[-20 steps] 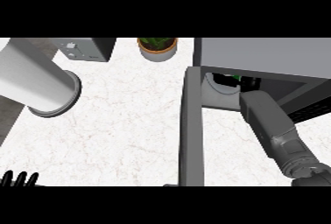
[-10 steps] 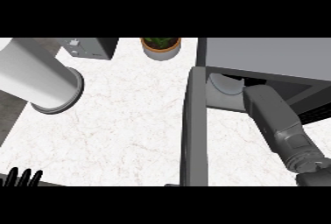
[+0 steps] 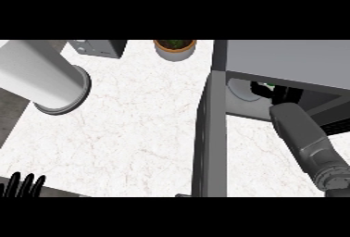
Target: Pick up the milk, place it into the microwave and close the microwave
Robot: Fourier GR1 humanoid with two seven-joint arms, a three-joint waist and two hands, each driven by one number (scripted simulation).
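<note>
The microwave [image 3: 287, 58] stands at the right with its door [image 3: 209, 139] swung open toward me, edge-on. My right forearm [image 3: 304, 139] reaches into the cavity. Of my right hand [image 3: 262, 91] only a dark part shows under the microwave's top edge, beside the pale turntable [image 3: 238, 88]. A small green patch [image 3: 271, 84] next to the hand may be the milk; the rest of it is hidden. My left hand [image 3: 21, 185] rests open at the lower left edge, fingers up.
A large white cylinder [image 3: 41, 74] stands on the counter's left side. A potted plant [image 3: 175, 47] and a grey box [image 3: 99, 46] stand at the back. The bare marble counter [image 3: 137, 125] lies between the cylinder and the door.
My right forearm has shifted a little to the right inside the microwave's opening. The left hand and the door have not moved.
</note>
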